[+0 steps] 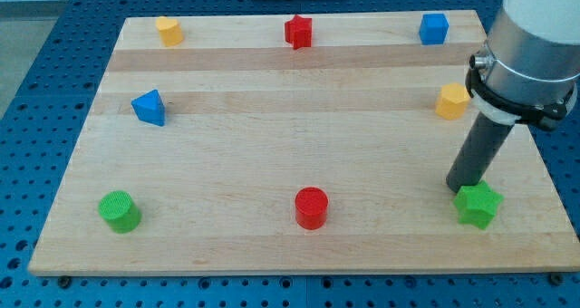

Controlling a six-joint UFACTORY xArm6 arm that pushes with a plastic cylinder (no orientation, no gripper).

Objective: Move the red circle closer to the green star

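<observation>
The red circle (pixel 311 207) is a short red cylinder near the view's bottom edge of the wooden board (pixel 272 145), about at its middle. The green star (pixel 478 205) lies at the view's bottom right. My tip (pixel 460 187) stands right at the star's upper left side, touching or almost touching it, and far to the right of the red circle. The dark rod rises up and to the right into the arm's grey body.
A green cylinder (pixel 119 211) is at the bottom left. A blue triangle (pixel 149 107) is at the left. A yellow block (pixel 169 30), a red star (pixel 298 31) and a blue cube (pixel 434 28) line the top. A yellow block (pixel 451 101) is at the right.
</observation>
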